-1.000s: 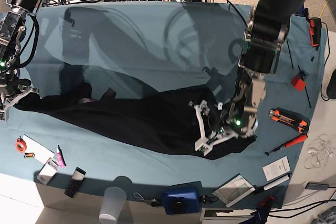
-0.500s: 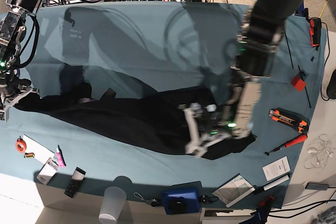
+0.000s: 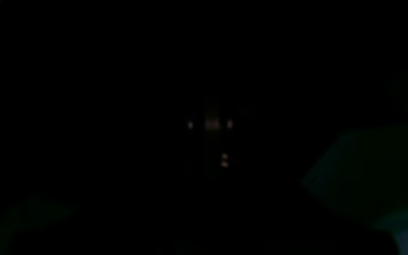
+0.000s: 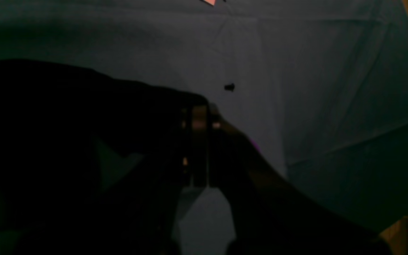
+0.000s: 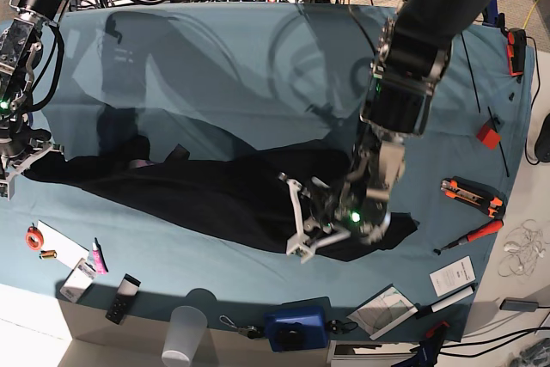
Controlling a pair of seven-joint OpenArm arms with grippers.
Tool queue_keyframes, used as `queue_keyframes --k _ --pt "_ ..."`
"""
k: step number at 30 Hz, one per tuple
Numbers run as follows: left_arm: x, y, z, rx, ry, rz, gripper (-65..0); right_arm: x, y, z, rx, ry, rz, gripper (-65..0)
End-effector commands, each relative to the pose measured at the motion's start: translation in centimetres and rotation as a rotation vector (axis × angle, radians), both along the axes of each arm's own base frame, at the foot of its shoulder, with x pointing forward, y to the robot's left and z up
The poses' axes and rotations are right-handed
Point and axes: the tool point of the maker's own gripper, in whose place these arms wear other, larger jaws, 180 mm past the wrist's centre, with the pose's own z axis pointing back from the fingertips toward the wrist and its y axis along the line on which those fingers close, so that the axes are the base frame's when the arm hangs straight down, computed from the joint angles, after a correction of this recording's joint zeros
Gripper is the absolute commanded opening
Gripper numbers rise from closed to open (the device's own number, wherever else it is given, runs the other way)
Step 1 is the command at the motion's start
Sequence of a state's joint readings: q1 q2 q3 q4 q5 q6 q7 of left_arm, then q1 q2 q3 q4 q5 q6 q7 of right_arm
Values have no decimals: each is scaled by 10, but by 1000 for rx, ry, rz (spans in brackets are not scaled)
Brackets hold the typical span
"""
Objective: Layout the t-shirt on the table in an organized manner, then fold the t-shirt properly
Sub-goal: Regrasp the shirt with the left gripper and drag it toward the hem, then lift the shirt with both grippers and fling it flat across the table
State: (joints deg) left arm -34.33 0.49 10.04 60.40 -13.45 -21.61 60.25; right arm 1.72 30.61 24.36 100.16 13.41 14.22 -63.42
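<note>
Lower right of the bench (image 5: 258, 49), your left fingers (image 5: 302, 223) just closed on the t-shirt (image 5: 215, 195); right fingers (image 5: 10, 180) stay clamped on its far end; spreading can begin.

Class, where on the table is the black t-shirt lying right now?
In the base view the t-shirt stretches across the near half of the table, from the right hand at the view's left to the left hand.

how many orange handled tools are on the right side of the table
2: an orange-and-black tool right of the t-shirt, and an orange screwdriver just below it. Others may be hidden behind the arm.
</note>
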Motion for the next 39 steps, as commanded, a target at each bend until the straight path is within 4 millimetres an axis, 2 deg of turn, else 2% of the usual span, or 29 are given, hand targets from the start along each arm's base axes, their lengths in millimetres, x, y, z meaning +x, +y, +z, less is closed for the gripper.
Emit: queue_keyframes --k 1,7,11,13,16,20,22,28,33,36,39 --pt "17 -9 33 -41 -77 -8 -650 5 -7 21 -42 -49 0 -650" --pt "5 -25 75 -117 -98 -65 -650 6 -7 22 -43 -54 2 -650" --pt "-1 -27 106 -108 -158 -104 -650 6 -7 22 -44 -57 4 -650" --pt "-1 -26 115 -112 -199 -111 -650 7 -7 23 -46 -65 7 -650" --pt "-11 -20 102 -115 -173 -102 -650 7 -7 23 -46 -64 7 -650" --pt "-38 -3 70 -100 -107 -94 -650 8 -6 24 -46 -70 10 -650" --pt "-51 9 62 -83 -111 -87 -650 10 -3 23 -24 -78 21 -650" --pt "-84 58 60 -116 -167 29 -650 15 42 7 145 -26 223 -650" --pt "-122 75 64 -262 -167 35 -650 11 61 -2 221 4 299 -650" --pt "-139 88 62 -305 -158 76 -650 1 76 -12 251 43 365 -650" --pt "-152 110 62 -299 -166 141 -650 -15 88 -23 259 89 405 -650"
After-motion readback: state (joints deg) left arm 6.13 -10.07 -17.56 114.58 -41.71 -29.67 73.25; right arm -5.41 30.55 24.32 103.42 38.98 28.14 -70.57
